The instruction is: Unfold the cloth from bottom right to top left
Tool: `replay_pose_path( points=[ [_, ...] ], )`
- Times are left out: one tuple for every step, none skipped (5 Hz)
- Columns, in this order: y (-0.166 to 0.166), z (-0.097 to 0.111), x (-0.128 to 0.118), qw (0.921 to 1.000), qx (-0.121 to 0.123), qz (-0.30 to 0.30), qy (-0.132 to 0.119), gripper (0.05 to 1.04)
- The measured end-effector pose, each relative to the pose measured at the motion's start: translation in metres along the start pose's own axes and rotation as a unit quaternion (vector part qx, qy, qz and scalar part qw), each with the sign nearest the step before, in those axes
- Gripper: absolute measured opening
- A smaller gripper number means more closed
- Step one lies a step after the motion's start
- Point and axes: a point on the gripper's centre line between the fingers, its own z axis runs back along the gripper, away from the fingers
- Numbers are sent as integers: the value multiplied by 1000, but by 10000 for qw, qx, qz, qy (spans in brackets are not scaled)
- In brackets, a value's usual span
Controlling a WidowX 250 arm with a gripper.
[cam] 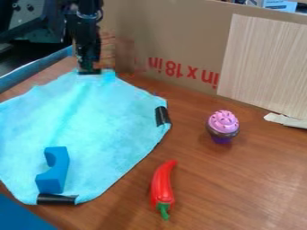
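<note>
Now, turquoise fabric cloth (99, 121): lay mostly spread beneath the blue arched block (59, 168), running from there up to the gripper.
Black metal gripper (89, 69): hung well beyond the block, above the cloth's top corner; whether it gripped or stood wide, couldn't tell.

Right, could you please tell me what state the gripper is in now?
Gripper: at the far corner of the cloth; whether open or closed on it cannot be told.
</note>
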Motion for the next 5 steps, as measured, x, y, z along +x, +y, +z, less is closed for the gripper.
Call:
replay_pose_path(
  points=[
    [6, -12, -1, 9999, 69, -69, -68, 996],
    [4, 6, 3, 9997, -150, -83, -152, 1000],
    [8, 15, 5, 9993, -216, -245, -152, 1000],
    [16, 34, 13, 9978, -364, -481, -274, 1000],
    [28, 53, 42, 9910, -329, -1104, -676, 1000]
  ],
)
